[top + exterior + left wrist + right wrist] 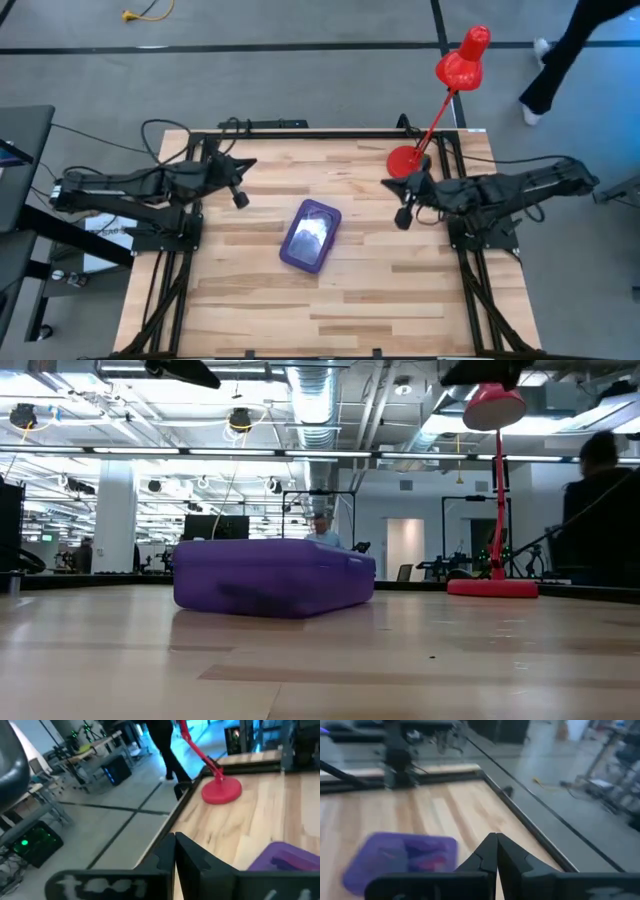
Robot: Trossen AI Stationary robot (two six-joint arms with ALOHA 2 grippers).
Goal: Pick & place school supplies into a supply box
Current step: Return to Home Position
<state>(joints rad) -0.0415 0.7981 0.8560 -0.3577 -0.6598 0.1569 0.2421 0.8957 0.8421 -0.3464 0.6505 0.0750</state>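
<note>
The purple supply box (311, 236) lies closed, slightly askew, near the middle of the wooden table (400, 300). The left gripper (240, 198) and right gripper (403, 215) flank it, both apart from it and clenched empty. A red desk lamp (403, 160) stands behind the right gripper.

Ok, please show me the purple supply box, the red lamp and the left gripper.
purple supply box (311, 237), high view, middle of its closed lid.
red lamp (403, 160), high view, on its round base.
left gripper (241, 200), high view, tip of its shut fingers.
</note>
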